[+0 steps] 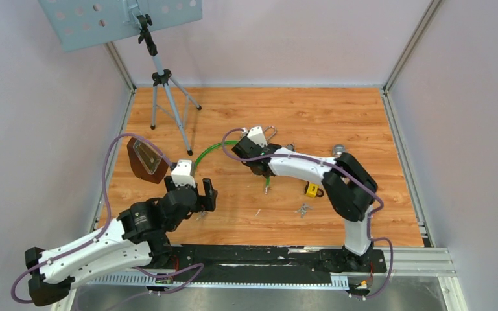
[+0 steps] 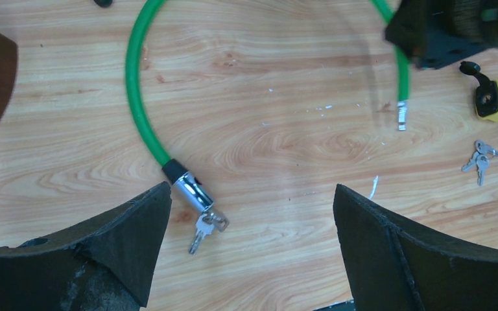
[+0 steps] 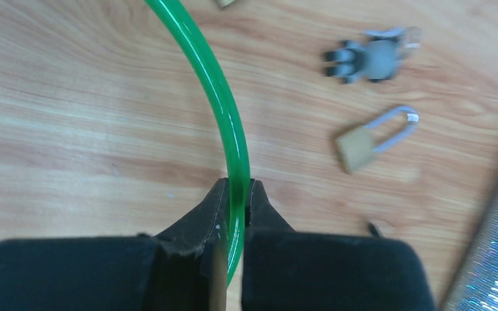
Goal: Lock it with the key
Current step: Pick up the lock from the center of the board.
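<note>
Green cable lock point(image 2: 136, 97) lies unfastened on the bench point(image 2: 285, 149).
Your right gripper point(image 3: 237, 194) pinches it well along the loop from the keyed barrel point(image 2: 189, 188), likely to steer the pin end point(image 2: 401, 116) there; your left gripper point(image 2: 251, 194) hovers spread over that barrel.

Setting: a robotics lab test cell, not a home or shop.

Evidence:
- Orange wood-grain laminate tabletop point(image 1: 337, 116), boxed in by plain pale lilac wall panels point(image 1: 39, 129) and silver aluminium frame posts point(image 1: 410, 45).
- Two white-and-black jointed robot arms, left point(image 1: 97, 249) and right point(image 1: 301, 165), bolted to a black base plate point(image 1: 266, 254).
- Grey tripod point(image 1: 159, 68) carrying a perforated blue-grey metal panel point(image 1: 91, 23).
- Slotted pale strip at the near edge point(image 1: 246, 280), possibly a cable duct; the view is too coarse to confirm.
</note>
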Controlling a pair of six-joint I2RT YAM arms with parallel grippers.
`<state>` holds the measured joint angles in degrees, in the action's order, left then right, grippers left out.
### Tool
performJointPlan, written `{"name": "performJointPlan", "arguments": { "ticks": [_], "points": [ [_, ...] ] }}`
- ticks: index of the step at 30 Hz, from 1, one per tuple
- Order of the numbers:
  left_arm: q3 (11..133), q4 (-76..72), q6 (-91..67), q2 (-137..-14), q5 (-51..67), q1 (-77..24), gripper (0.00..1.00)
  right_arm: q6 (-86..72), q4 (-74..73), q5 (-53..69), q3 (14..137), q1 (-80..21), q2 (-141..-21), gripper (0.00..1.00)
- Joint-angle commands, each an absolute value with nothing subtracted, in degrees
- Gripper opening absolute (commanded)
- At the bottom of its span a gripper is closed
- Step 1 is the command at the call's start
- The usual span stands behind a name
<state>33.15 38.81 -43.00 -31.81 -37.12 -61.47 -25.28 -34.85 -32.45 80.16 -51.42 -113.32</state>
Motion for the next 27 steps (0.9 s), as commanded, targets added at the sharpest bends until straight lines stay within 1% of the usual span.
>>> {"name": "performJointPlan", "arguments": {
  "ticks": [1, 4, 7, 13, 18, 23, 27],
  "points": [
    [33.31, 33.49, -43.76, -35.79, -39.70, -61.32, 1.00, -18.82, -27.78, -41.52, 75.43, -51.62, -98.26, 0.00],
    [33.28, 32.43, -45.64, -38.12, -42.23, -61.27, 1.00, -14.91, -20.21, -42.13, 69.41, -52.68, -90.07, 0.00],
    [32.54, 29.00, -46.41, -40.88, -43.29, -61.06, 1.00, -11.79, -13.14, -39.94, 63.34, -53.29, -81.77, 0.00],
    [31.64, 19.90, -47.27, -49.26, -38.82, -55.58, 1.00, -5.96, -3.14, -35.16, 55.10, -54.32, -71.21, 0.00],
    [30.56, 8.09, -45.38, -56.79, -33.04, -49.55, 1.00, -4.90, 1.11, -32.02, 51.11, -54.33, -65.51, 0.00],
    [26.51, -7.52, -42.44, -62.85, -36.37, -48.05, 0.98, -7.28, 0.86, -30.28, 49.97, -54.35, -62.12, 0.00],
    [23.64, -12.66, -46.43, -65.19, -36.72, -47.07, 0.96, -8.78, 0.68, -30.05, 50.19, -54.34, -60.25, 0.00]
  ]
}}
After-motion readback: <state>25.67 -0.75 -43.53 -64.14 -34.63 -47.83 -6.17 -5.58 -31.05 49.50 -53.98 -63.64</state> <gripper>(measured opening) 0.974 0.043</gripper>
